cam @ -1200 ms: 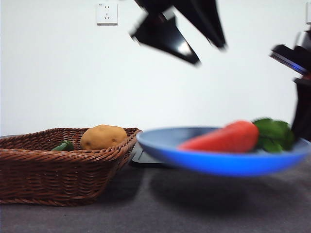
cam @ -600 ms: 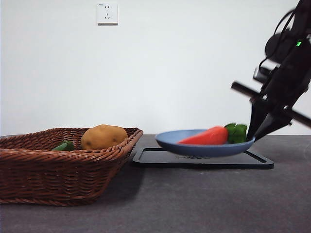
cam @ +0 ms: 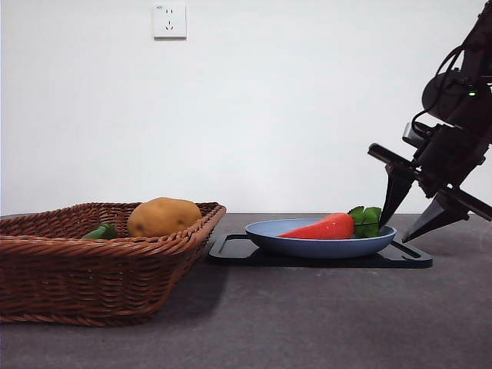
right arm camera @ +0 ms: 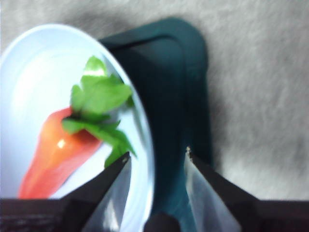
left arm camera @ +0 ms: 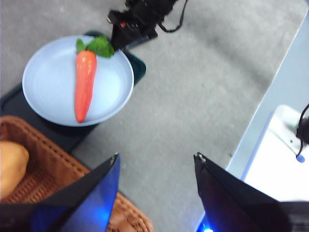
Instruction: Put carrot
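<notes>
The glossy red-orange tapered toy carrot (cam: 319,227) has a bright green top; the shallow round plate (cam: 307,247) under it is pale blue.

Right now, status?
Right gripper open at the blue plate rim. Left gripper open, high above. Carrot on plate. Nothing blocking.

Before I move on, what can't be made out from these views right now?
- Carrot: front view, underside hidden by the plate rim.
- Small green vegetable: front view, mostly hidden behind the basket wall.
- Potato: left wrist view, cut off by the edge.
- Right hand: right wrist view is blurred; rim contact unclear.
</notes>
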Controlling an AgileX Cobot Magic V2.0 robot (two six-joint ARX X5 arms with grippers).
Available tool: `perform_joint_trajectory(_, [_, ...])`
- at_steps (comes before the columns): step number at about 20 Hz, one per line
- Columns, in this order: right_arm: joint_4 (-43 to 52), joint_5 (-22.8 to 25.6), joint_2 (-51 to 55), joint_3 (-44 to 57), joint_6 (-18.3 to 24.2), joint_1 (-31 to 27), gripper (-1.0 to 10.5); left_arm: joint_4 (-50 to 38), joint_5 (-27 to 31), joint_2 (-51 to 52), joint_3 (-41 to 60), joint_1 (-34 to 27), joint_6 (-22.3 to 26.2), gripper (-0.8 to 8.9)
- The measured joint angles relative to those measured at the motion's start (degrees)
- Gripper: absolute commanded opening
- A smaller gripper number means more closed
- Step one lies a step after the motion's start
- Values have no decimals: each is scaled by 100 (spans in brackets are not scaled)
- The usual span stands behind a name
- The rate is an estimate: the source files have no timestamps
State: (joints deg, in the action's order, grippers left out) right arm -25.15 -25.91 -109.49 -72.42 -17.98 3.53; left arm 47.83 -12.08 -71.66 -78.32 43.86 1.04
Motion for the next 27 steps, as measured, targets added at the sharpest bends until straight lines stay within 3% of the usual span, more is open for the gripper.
perform_joint_trajectory(4, [-866, -245, 789, 0, 37, -24, 143, -389, 345, 0, 2, -7, 151, 251])
perform_joint_trajectory(7, [-2009, -214, 1622, -11, 455, 35, 32, -623, 752, -55, 0, -144, 310, 26])
perform_joint_trajectory(8, [-2271, -170, 1829, -11, 603, 83, 1, -616, 776, -85, 0, -221, 402, 9])
perform_joint_trajectory(14, [-2809, 1421, 3663, 125, 1012, 1187, 3, -455, 778, -131, 0, -1073, 686, 6])
perform_joint_trajectory(18, [-2015, 2975, 5018, 855, 962, 2406, 3, -271, 743, 127, 382, -2048, 713, 6])
perform_joint_trajectory(22, [-592, 4238, 6323, 1978, 916, 3305, 3, -1311, 741, 1478, 1847, -2597, 693, 6])
perform_joint_trajectory(24, [46, 4704, 6769, 2656, 914, 3491, 3, -1770, 745, 2275, 2660, -2708, 619, 6])
perform_joint_trajectory(27, [822, 4843, 7278, 3731, 896, 3589, 3, -2013, 743, 3355, 3727, -2715, 337, 6])
